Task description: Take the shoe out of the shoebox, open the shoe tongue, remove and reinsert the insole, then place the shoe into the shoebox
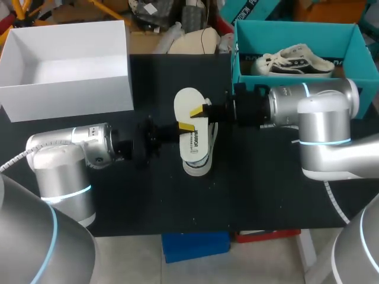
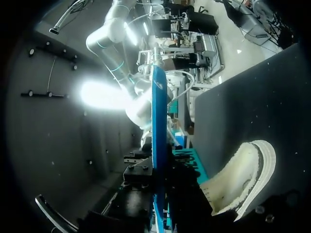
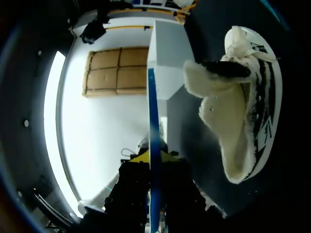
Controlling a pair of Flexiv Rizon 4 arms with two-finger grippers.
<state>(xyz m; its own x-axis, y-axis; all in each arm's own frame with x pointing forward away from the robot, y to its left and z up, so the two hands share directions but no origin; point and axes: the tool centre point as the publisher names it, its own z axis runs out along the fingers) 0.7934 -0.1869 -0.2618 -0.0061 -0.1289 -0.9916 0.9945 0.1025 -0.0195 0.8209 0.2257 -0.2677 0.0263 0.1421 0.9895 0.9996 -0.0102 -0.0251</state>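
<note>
Jaws narrow on both the left gripper (image 1: 185,126) and the right gripper (image 1: 198,111), pinching opposite sides of a thin, flat insole (image 1: 188,100), white on top with a blue edge. Held just above the shoe (image 1: 198,163), a white low-top with fleecy lining, lying on the black table (image 1: 266,189). Behind the shoe to the right, a teal shoebox (image 1: 296,26) holding a second laced shoe (image 1: 293,62). Behind the shoe to the left, an open white box (image 1: 65,89) with bare, smooth walls.

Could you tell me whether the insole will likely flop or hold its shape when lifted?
Probably light: the insole shows as a thin strip edge-on in both wrist views. It runs straight between left claw and right claw, so likely fairly stiff.
</note>
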